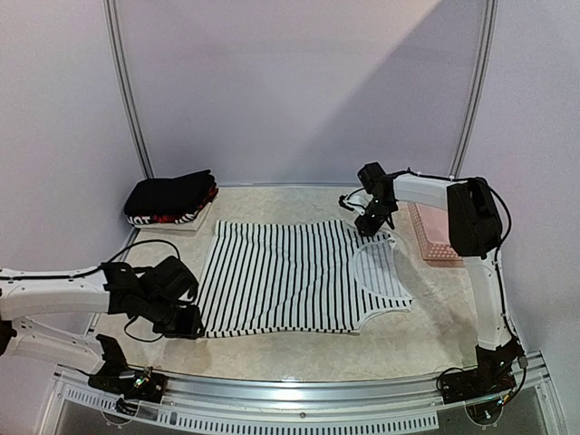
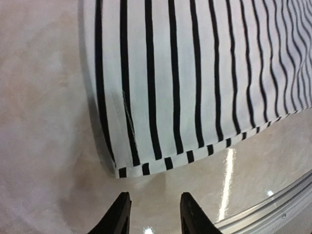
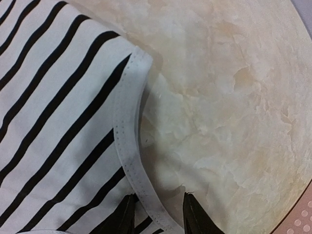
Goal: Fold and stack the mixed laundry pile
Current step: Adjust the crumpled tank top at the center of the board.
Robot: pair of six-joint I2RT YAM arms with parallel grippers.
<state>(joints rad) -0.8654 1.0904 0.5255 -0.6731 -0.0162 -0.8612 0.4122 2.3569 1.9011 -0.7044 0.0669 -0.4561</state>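
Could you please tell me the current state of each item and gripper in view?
striped tank top: spread flat, not yet folded.
folded stack: folded garments piled at the far left.
pink basket: at the far right, contents not visible.
left gripper: open, empty, just off the top's hem corner.
right gripper: open, astride the top's white edging.

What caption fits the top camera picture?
Left gripper and right gripper at opposite corners of a flat black-and-white striped cloth tank top.
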